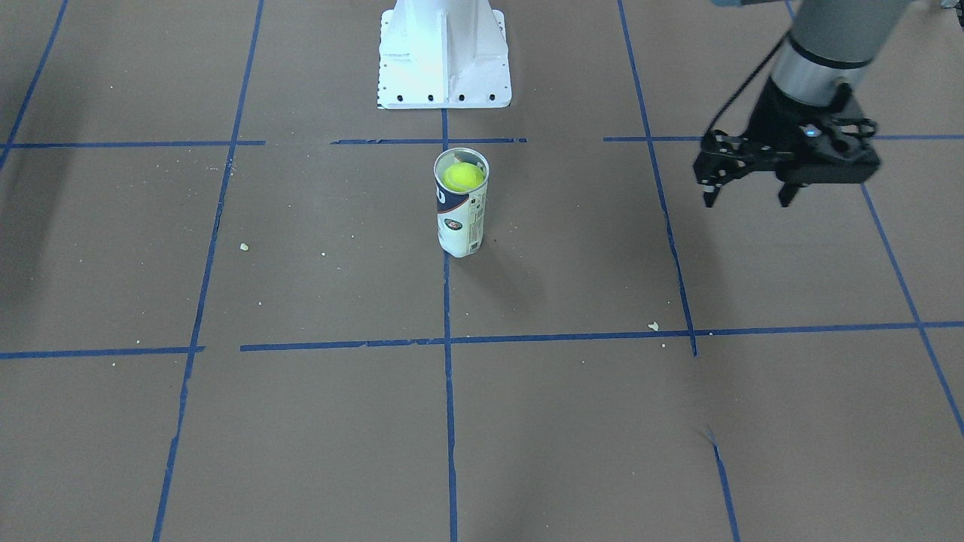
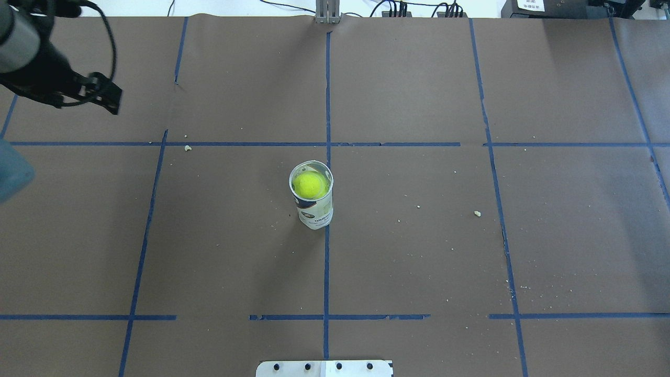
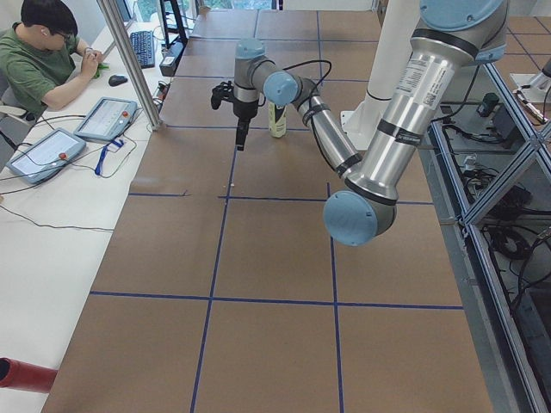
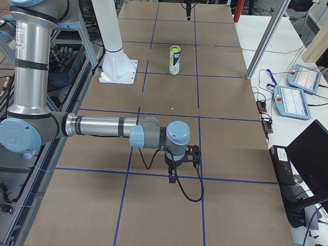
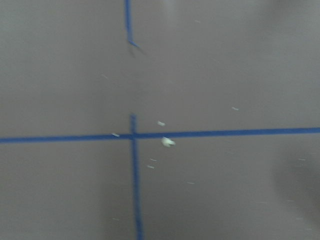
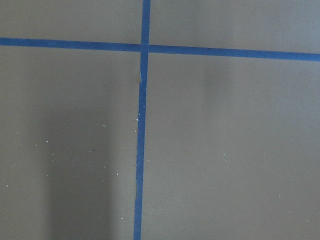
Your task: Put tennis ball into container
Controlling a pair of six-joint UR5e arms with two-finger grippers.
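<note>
Tennis ball (image 1: 463, 177): one, yellow-green, inside the container (image 1: 461, 222), seen through the open mouth and ringed by the silver rim; how deep it sits cannot be judged. Container: clear can with a white and navy label, upright, standing on the central line of blue tape (image 1: 449, 421) near the middle of the table (image 1: 301, 436), a short way in front of the white robot base (image 1: 444, 53). Left gripper (image 1: 747, 194): hovering above the table well off to the robot's left of the can, fingers (image 1: 709, 197) spread apart with nothing between them, pointing downward; its wrist view is blurred and shows only brown paper, a tape crossing and pale crumbs (image 5: 168, 142). Right gripper (image 4: 173, 177): low over the paper at the robot's right end of the table, far from the can, pointing down; seen only from the side camera, so whether it is spread or pressed together cannot be told. Table: brown paper cover, gridded with blue tape, scattered with small crumbs. Operator (image 3: 43, 56): seated at the far side bench.
</note>
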